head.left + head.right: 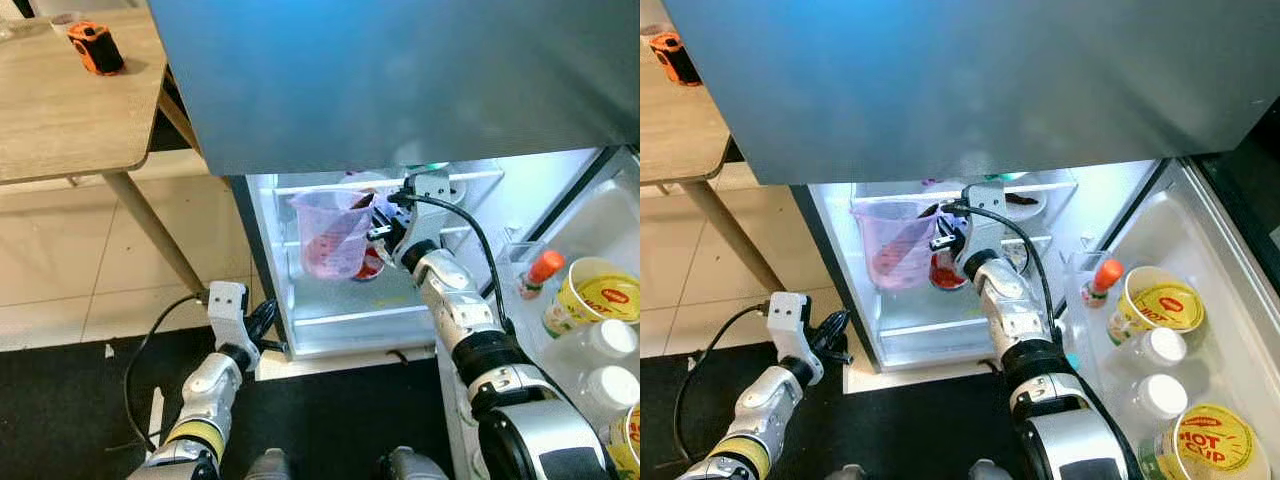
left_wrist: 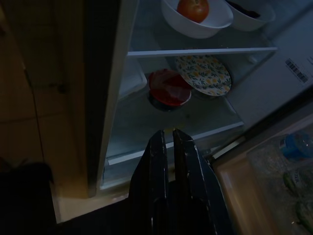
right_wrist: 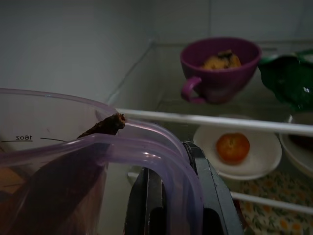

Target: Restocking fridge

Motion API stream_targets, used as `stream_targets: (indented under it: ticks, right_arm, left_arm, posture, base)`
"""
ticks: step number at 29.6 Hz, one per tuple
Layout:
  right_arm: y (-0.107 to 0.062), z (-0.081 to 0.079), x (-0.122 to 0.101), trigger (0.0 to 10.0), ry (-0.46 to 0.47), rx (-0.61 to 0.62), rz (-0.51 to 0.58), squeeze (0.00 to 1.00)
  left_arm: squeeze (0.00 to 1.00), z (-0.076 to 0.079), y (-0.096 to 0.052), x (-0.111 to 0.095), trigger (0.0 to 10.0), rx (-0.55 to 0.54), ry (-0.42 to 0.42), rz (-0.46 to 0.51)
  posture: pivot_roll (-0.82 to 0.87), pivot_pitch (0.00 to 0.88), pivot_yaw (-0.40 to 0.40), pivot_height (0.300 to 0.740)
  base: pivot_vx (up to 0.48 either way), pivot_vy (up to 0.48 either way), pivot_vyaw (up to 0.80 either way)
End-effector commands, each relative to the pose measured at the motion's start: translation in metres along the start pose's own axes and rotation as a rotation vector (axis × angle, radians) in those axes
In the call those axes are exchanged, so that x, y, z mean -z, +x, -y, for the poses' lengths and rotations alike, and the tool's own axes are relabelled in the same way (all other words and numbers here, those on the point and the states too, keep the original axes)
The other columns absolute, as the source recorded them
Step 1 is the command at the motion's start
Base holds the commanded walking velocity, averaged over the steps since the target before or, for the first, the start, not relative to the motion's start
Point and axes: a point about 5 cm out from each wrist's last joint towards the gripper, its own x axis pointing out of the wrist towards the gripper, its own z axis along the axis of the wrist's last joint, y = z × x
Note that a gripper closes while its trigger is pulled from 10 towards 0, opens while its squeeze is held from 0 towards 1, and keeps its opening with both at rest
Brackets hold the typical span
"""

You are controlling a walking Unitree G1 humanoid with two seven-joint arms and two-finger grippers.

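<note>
Right end effector point(image 1: 381, 232) gripping measuring jug point(image 1: 332, 232) handle, brown food inside; fridge point(image 1: 400, 300) open

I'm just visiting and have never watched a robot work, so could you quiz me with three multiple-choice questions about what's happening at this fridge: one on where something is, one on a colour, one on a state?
1. Where is the measuring jug?
A. on the wooden table
B. held inside the open fridge
C. in the door rack

2. What colour is the mug on the upper shelf?
A. purple
B. yellow
C. white

3. How are the left gripper's fingers?
A. spread wide
B. clamped on a bottle
C. shut, holding nothing

Answers: 1 B, the right gripper grips its handle over the fridge shelf. 2 A, its purple bowl and handle show in the right wrist view. 3 C, the fingers lie together outside the fridge.
</note>
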Motion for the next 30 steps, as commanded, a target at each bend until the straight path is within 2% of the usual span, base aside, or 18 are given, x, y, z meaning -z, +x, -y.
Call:
stream_targets:
  ticks: [1, 30]
  right_arm:
    - [0.001, 0.002, -0.003, 10.0, -0.003, 0.009, 0.016, 0.0]
    - [0.006, 0.012, -0.014, 10.0, -0.028, 0.032, 0.038, 0.0]
  left_arm:
    - [0.0, 0.0, -0.002, 0.002, 10.0, 0.015, 0.023, -0.008]
    - [0.0, 0.008, 0.002, -0.004, 10.0, 0.055, 0.074, 0.023]
  posture:
    - [0.07, 0.151, 0.002, 0.65]
    - [0.06, 0.167, 0.0, 0.53]
  base:
    - [0.0, 0.0, 0.0]
    - [0.0, 0.0, 0.0]
